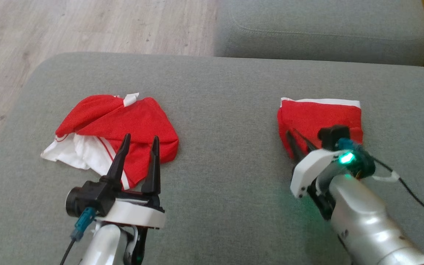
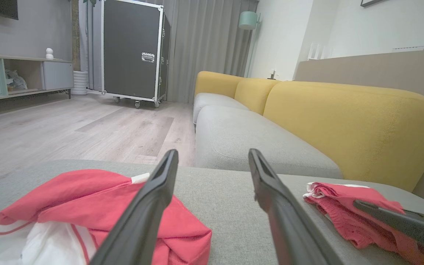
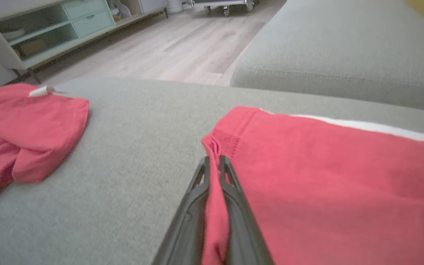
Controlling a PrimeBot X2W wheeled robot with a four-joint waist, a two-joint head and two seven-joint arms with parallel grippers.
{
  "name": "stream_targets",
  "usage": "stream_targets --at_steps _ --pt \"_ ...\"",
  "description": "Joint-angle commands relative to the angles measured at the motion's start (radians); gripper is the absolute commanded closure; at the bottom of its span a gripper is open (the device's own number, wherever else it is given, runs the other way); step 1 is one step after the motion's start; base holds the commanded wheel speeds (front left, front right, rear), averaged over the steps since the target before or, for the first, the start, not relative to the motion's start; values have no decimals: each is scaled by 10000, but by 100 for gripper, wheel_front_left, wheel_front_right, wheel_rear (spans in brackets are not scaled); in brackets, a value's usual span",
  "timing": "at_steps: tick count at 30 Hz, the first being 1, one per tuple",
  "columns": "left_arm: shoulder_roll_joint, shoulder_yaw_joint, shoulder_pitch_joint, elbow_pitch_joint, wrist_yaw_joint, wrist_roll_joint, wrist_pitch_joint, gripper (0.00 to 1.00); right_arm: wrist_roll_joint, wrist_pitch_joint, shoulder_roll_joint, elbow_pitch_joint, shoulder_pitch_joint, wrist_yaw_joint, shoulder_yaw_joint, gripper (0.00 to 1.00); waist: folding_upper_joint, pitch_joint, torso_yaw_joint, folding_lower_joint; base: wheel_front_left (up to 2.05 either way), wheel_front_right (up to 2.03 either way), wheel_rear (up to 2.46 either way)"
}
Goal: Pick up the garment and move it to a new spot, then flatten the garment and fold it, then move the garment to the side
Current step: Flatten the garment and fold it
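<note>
Pinching the left hem of the folded red cloth garment (image 1: 322,114), the right gripper (image 1: 292,133) sits on the right side of the grey fabric cushion (image 1: 226,110), head view. Left wrist view: the left gripper (image 2: 213,151) gapes empty over that cushion's left. Right wrist view: soft, light cloth, likely to sag; grip the doubled hem.

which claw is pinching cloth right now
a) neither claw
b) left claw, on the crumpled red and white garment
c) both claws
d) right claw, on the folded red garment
d: the right claw is shut on an edge fold of the folded red garment, while the left claw stands open by the crumpled red and white garment, gripping nothing.
</note>
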Motion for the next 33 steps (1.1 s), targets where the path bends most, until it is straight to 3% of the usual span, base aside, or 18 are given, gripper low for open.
stream_targets --at_steps 1,5,10,12,14,17,21,25,33 --pt "72 365 -253 -292 41 -7 -93 0 74 -33 172 -215 55 -9 342 0 0 -6 -62 0 0 0 0" --pt "72 402 -252 -327 80 -27 -93 0 362 -116 173 -391 63 -9 873 0 0 -25 -357 0 0 0 0" --pt "72 520 -292 -432 68 -11 -93 0 479 -461 24 -713 -209 -9 325 0 0 -91 -855 0 0 0 0" --pt "72 567 -297 -486 62 -7 -93 0 303 -496 -202 -1113 -283 -9 -126 0 0 -103 -1086 0 0 0 0" --pt "72 595 -322 -559 50 -1 -93 0 -382 -504 -657 -2329 -60 -9 -1224 0 0 -120 -1409 0 0 0 0" --pt "72 615 -346 -628 30 -11 -93 0 -1270 -506 -841 -3646 587 -9 -2528 0 0 -131 -1700 0 0 0 0" --pt "72 638 -359 -649 3 -19 -93 0 -2488 -507 -834 -4941 1372 -9 -3480 0 0 -112 -1972 0 0 0 0" --pt "72 654 -331 -540 -30 -30 -93 0 -3604 -508 -378 -6391 2541 -9 -4400 0 0 -102 -2229 0 0 0 0" --pt "72 560 -236 -524 -30 -124 -93 0 -4125 -508 118 -7507 3810 -9 -4939 0 0 49 -2357 0 0 0 0"
